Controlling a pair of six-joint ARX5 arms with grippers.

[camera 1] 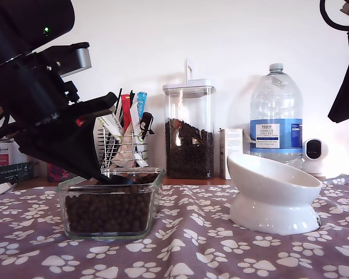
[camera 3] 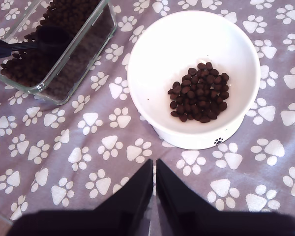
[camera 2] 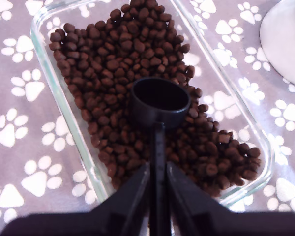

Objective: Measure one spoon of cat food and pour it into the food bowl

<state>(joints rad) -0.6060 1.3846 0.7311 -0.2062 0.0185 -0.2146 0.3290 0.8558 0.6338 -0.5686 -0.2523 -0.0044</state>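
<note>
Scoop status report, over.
My first hand shut on black plastic measuring scoop, cup empty above brown kibble. My second hand shut, empty. Some kibble in glossy white ceramic bowl. Nothing blocking.

In the exterior view the food bowl [camera 1: 273, 189], beside the glass dish [camera 1: 145, 172], hides its cat food [camera 3: 199, 91] behind its rim. Above the dish, we lose the handle end of the spoon [camera 2: 160, 105] between the jaws of my first gripper [camera 2: 157, 169]. The second wrist view cuts off the dish's far end.

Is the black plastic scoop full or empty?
Empty: the black plastic measuring scoop shows a bare dark cup, held over the brown kibble pellets.
</note>
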